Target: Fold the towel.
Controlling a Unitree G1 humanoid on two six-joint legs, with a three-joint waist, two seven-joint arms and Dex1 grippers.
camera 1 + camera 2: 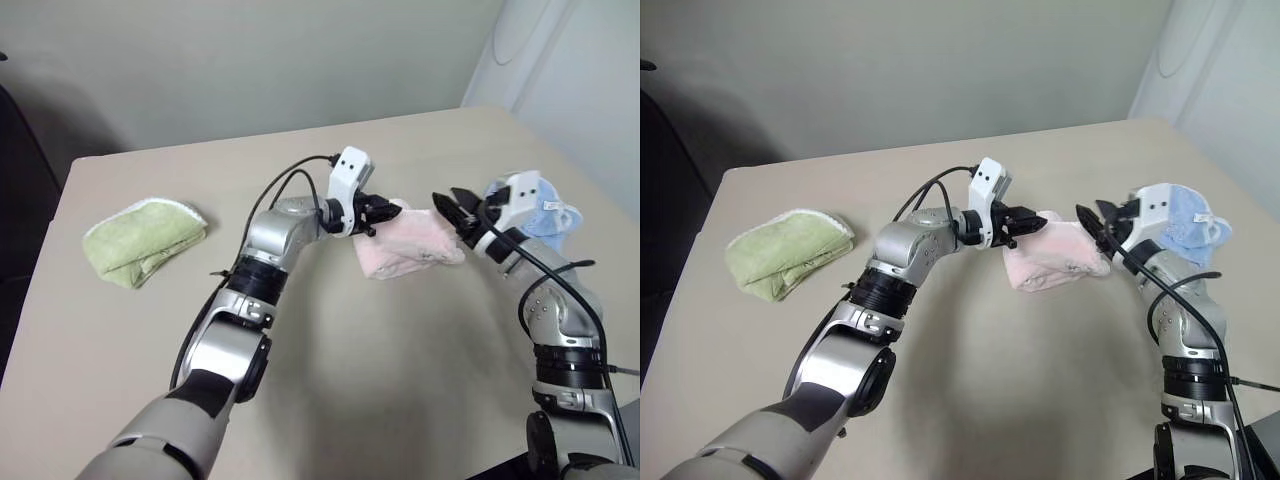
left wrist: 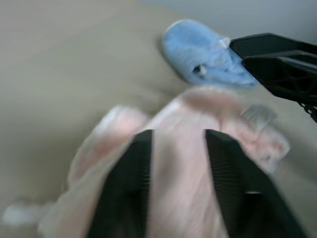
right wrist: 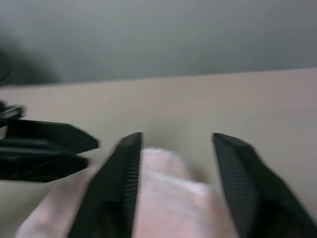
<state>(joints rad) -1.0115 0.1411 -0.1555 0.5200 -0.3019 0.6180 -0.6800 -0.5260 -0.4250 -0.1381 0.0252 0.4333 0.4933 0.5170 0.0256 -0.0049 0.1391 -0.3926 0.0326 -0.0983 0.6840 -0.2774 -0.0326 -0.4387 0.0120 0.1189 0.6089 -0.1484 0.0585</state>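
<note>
At the far left of the beige table [image 1: 120, 380] we record a light green cloth [image 1: 143, 239], folded into a loose wedge and lying well apart from everything else.

Toward the middle, the left gripper [image 1: 385, 212] reaches in level from the left and hovers above the left edge of the towel [image 1: 408, 245]. In the left wrist view its two black fingers [image 2: 126, 188] stand apart with pink terry between them — they do not actually pinch the cloth.

The towel itself is a pale pink bundle, bunched and partly doubled over, resting on the table right of centre, between the two grippers.

To the right, the right gripper [image 1: 456, 212] comes in from the opposite side, its tips at the towel's upper right edge. In the right wrist view its fingers [image 3: 116, 183] are spread, with the pink cloth [image 3: 163, 198] below and between them; a hold on it is not evident.

Furthest right, a small light blue cloth [image 1: 1192, 222] lies crumpled near the table edge — partly behind the right wrist.
</note>
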